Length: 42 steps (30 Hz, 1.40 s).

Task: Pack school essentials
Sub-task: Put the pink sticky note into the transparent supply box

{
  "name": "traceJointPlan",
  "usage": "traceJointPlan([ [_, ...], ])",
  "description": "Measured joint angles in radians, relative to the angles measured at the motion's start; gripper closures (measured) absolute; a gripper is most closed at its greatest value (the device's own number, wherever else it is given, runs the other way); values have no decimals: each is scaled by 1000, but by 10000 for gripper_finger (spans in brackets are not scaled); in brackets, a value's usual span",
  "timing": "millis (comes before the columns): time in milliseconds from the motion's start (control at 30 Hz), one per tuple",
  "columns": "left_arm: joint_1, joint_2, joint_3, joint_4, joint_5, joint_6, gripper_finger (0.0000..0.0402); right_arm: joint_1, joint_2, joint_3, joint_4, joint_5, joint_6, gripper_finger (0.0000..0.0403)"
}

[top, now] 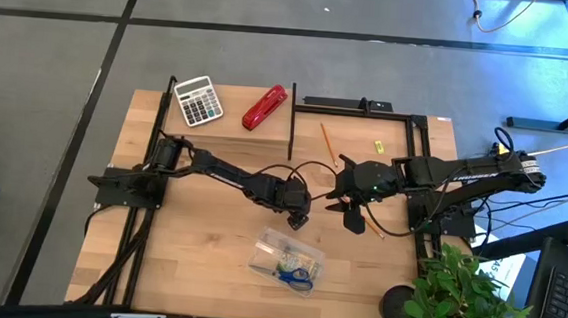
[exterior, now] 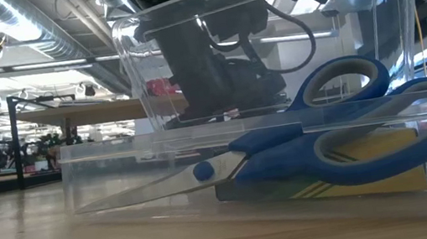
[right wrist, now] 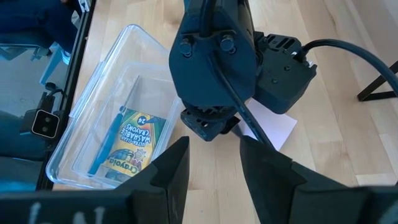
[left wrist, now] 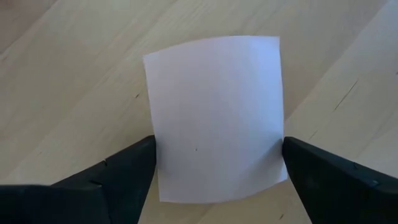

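A pale sticky-note pad (left wrist: 214, 106) lies on the wooden table (top: 189, 233) at its middle. My left gripper (left wrist: 217, 163) comes down on it, one finger at each side edge; in the high view this gripper (top: 298, 218) is just beyond the clear box (top: 287, 261). The box holds blue-handled scissors (exterior: 342, 130) and a yellow crayon pack (right wrist: 134, 146). My right gripper (right wrist: 214, 168) hangs open above the table, right of the left one, with nothing between its fingers. An orange pencil (top: 327, 142) and a small yellow piece (top: 377, 145) lie at the far right. My left gripper has the pad between its two fingers (left wrist: 134, 171), one against each of two opposite side edges (left wrist: 155, 155). The fingers slant down from above. The pad bows slightly between them, and in the right wrist view its corner (right wrist: 277, 127) lies on the table.
A white-grey calculator (top: 199, 100) and a red stapler (top: 265, 108) lie at the far edge. A black frame (top: 358, 106) borders the far right. A green plant (top: 464, 302) stands at the near right corner. Cables trail from both arms.
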Motion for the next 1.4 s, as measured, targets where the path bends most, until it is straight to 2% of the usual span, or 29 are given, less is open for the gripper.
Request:
traceJointPlan([
  [267, 0, -1, -1, -3, 0, -11, 92, 0, 0, 0, 0, 0, -1, 258],
  [1400, 22, -4, 9, -17, 49, -1, 94, 0, 0, 0, 0, 0, -1, 258],
])
